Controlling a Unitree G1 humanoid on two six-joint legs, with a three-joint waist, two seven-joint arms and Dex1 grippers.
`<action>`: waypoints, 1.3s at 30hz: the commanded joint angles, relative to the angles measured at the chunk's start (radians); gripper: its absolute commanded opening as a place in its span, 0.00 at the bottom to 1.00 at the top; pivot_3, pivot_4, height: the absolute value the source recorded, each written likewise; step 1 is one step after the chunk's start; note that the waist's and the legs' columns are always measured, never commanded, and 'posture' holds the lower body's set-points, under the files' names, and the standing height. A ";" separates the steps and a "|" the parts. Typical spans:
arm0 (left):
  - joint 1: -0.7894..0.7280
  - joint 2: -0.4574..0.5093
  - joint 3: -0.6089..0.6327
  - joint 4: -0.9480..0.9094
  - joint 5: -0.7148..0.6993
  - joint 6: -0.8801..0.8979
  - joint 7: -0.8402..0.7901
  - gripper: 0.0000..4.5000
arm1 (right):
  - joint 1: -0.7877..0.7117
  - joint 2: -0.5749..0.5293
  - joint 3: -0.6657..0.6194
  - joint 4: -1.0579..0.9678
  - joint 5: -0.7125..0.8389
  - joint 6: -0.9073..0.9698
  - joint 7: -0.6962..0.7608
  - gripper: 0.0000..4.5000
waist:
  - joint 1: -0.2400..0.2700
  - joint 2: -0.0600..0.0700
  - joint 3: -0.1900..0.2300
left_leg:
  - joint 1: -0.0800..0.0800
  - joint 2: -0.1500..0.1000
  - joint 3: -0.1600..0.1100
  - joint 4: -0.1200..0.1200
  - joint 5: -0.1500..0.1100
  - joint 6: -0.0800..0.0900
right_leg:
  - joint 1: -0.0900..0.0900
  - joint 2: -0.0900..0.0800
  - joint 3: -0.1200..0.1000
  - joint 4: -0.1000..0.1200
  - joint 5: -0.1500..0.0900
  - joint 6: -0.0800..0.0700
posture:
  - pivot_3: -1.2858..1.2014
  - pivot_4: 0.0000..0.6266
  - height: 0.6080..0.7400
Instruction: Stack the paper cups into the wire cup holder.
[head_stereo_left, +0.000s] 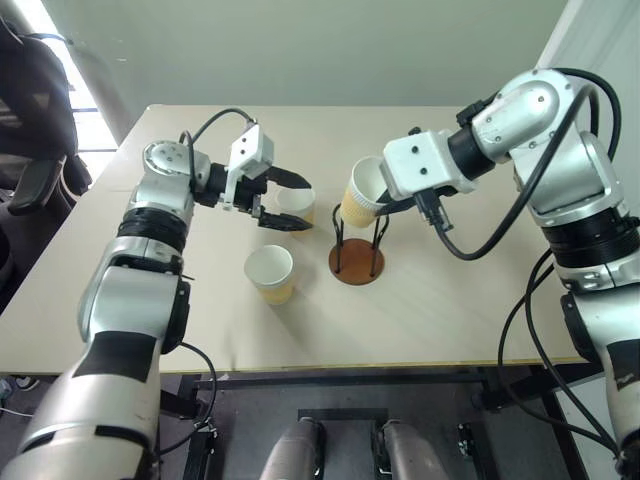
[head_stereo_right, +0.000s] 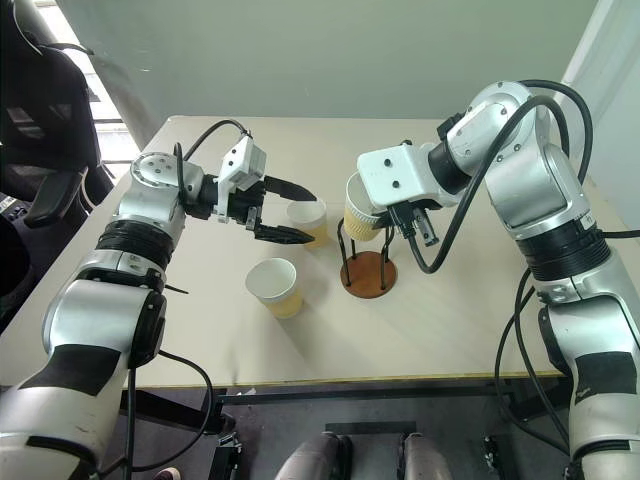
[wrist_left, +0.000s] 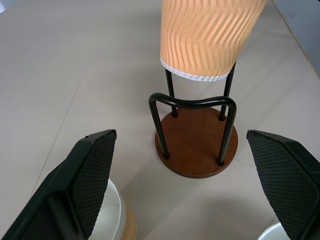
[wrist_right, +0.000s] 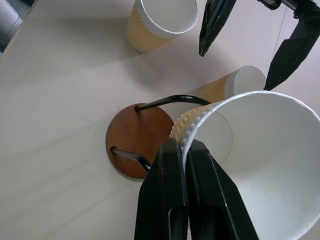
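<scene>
Overhead, ribbed tan paper cup (wrist_right: 260, 150) rim-pinched in right hand (wrist_right: 186, 150); left hand (head_stereo_left: 285, 200) wide.

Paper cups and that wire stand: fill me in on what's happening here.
The right end effector is shut on the rim of one paper cup, holding it tilted just above the wire cup holder, not yet seated in it. The left end effector is open near a second cup standing on the table. A third cup stands untouched nearer the front edge.
</scene>
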 joint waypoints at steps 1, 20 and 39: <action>-0.024 0.009 0.027 -0.009 -0.004 -0.014 -0.040 1.00 | -0.011 -0.006 0.003 -0.013 -0.013 -0.013 -0.008 0.04 | -0.001 0.000 0.000 | 0.000 0.000 0.001 0.000 0.000 0.000 | 0.000 0.001 0.000 0.000 0.000 0.000 | 0.52 0.24 1.00; -0.023 0.005 0.066 -0.015 -0.002 0.010 -0.022 1.00 | 0.030 0.050 -0.163 0.016 0.162 0.272 -0.108 0.85 | 0.001 0.000 0.000 | 0.000 0.000 0.000 0.000 0.001 0.000 | 0.000 0.000 0.000 0.001 0.000 0.000 | 0.52 0.24 1.00; -0.044 0.035 0.093 -0.003 0.061 0.037 0.013 1.00 | 0.227 -0.042 -0.377 0.038 0.399 0.248 -0.175 0.85 | 0.001 0.000 0.000 | 0.000 0.000 0.001 0.000 0.001 -0.001 | 0.000 0.000 0.001 0.001 0.000 0.001 | 0.52 0.24 1.00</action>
